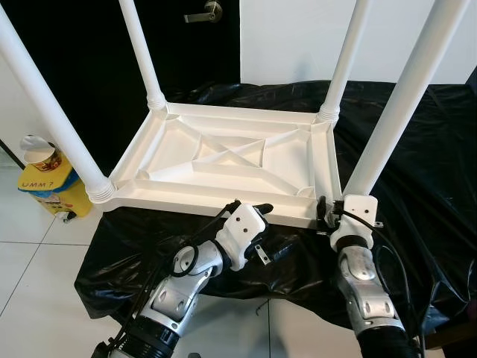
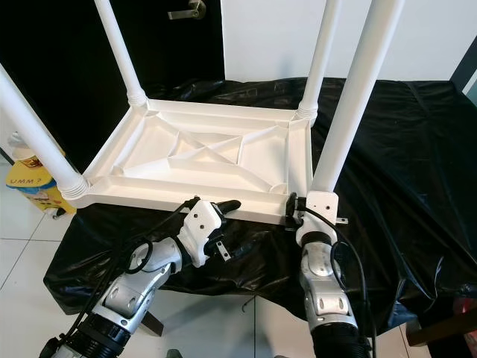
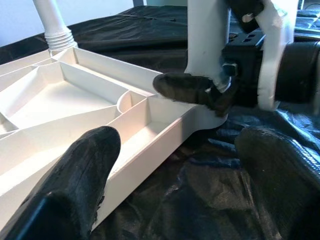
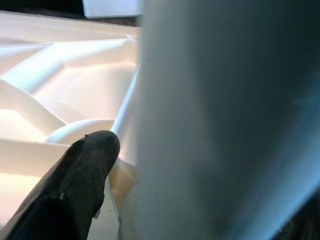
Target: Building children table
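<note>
I read "UMM?" in dark letters on yellow box (image 1: 51, 186) on floor, left of black-covered table (image 1: 425, 194). No other words I can read.

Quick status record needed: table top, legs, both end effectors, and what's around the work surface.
table top: white table top, upside down, ribbed underside up, on black sheet
legs: four white legs stand at its corners; near-right leg at the right end effector
right end effector: around the base of the near-right leg, open
left end effector: open, at the near edge of the table top, holding nothing
surroundings: yellow container on the floor to the left; dark door behind
</note>
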Available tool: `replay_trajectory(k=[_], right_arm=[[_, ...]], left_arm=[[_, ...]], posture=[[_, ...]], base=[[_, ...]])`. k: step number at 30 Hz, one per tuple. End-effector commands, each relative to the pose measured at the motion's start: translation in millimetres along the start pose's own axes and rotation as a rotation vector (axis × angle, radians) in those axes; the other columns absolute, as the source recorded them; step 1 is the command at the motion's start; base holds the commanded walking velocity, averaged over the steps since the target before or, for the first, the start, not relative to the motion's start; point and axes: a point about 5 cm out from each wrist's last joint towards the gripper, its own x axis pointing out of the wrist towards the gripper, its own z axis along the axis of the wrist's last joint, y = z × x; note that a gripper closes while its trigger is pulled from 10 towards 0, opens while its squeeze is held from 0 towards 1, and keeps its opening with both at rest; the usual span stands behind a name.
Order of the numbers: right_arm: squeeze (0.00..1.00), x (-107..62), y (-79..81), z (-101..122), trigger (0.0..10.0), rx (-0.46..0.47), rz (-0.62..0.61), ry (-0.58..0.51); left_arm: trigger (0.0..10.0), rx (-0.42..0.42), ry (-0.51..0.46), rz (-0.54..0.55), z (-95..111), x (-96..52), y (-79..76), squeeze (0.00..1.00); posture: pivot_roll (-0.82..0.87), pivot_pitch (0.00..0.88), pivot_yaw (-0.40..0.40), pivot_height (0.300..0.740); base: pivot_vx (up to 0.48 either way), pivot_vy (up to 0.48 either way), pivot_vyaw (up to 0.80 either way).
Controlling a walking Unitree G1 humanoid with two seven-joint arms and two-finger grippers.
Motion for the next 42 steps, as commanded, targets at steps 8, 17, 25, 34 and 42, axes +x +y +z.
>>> replay_trajectory(k=[8,17,25,34,42], right_arm=[[0.0,-4.1,-23.9,5.7,10.0,-0.03,0.326,-0.041],[0.0,5.1,-28.2,9.0,10.0,-0.117,0.515,-0.023],[0.0,13.3,-20.2,5.9,4.5,-0.143,0.585,-0.015],[0.0,10.2,-20.9,-5.7,10.0,-0.115,0.587,0.035],[0.0,11.1,-25.0,-10.0,10.0,-0.092,0.51,0.062]], left_arm=[[10.0,0.016,0.008,0.005,-0.4,-2.8,0.5,0.0],[10.0,0.016,0.015,-0.014,-1.6,-4.0,-0.2,0.0],[10.0,0.017,0.012,-0.02,-0.8,-1.8,-1.2,0.0],[10.0,0.012,0.015,-0.009,-1.2,-4.7,-1.5,0.0],[10.0,0.01,0.013,-0.011,-1.0,-3.4,-2.2,0.0]], posture=[[0.03,0.017,0.01,0.74],[0.02,0.02,0.023,0.74],[0.03,0.015,0.017,0.74],[0.03,0.027,0.012,0.74],[0.02,0.032,0.013,0.74]], base=[[0.0,0.0,0.0],[0.0,0.0,0.0],[0.0,0.0,0.0],[0.0,0.0,0.0],[0.0,0.0,0.0]])
